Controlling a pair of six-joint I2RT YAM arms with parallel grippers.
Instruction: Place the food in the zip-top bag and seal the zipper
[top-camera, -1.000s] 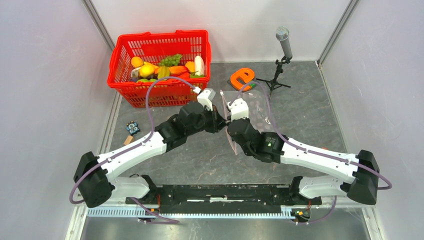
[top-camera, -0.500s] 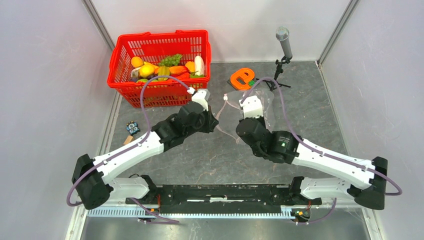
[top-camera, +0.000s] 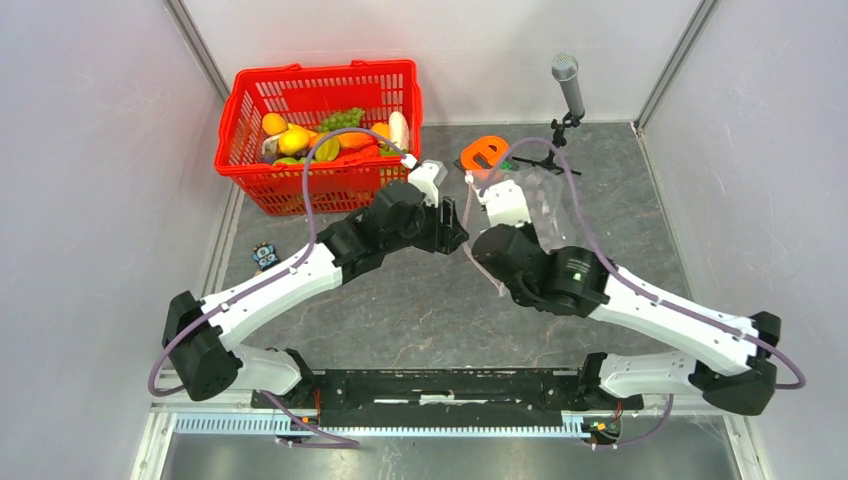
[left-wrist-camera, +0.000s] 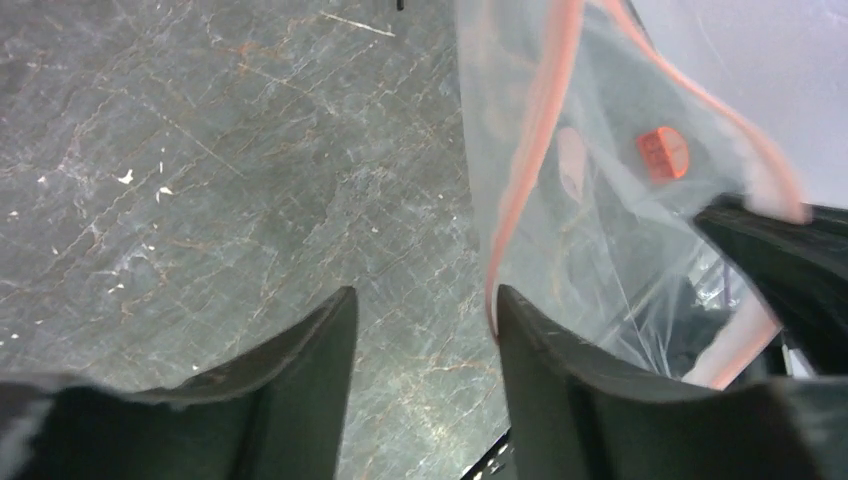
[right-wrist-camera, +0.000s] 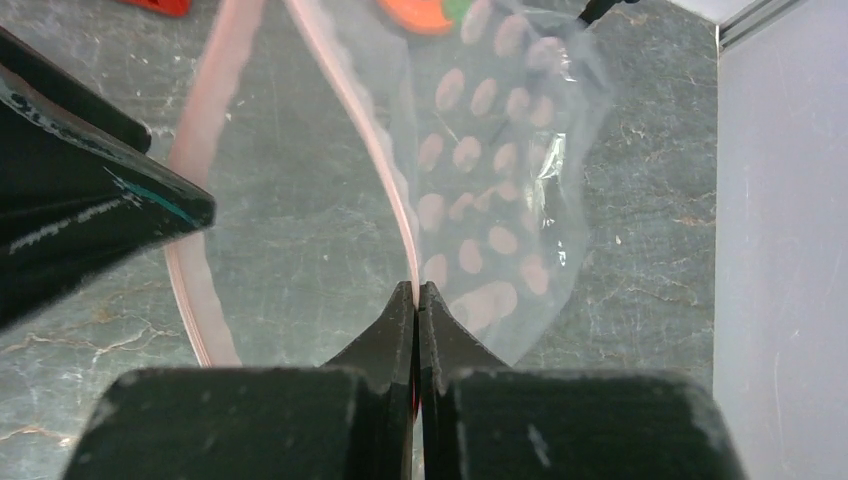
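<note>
The clear zip-top bag (top-camera: 532, 200) with pinkish round prints (right-wrist-camera: 490, 150) hangs above the table, mouth spread. My right gripper (right-wrist-camera: 415, 290) is shut on one lip of the pink zipper (right-wrist-camera: 395, 190); in the top view it (top-camera: 482, 192) is at the bag's left edge. The other zipper lip (left-wrist-camera: 530, 130) touches the inner side of the right finger of my left gripper (left-wrist-camera: 425, 300), which is open and sits (top-camera: 458, 238) just left of the bag. The food (top-camera: 320, 140) lies in the red basket.
The red mesh basket (top-camera: 320, 75) stands at the back left. An orange e-shaped object (top-camera: 485, 155) lies behind the bag, and a microphone on a tripod (top-camera: 567, 80) is at the back right. A small gadget (top-camera: 264, 257) lies by the left wall.
My right gripper closed on one zipper lip. My left gripper then opened and let go of the bag. Both wrists shifted right and toward the back, lifting the bag.
</note>
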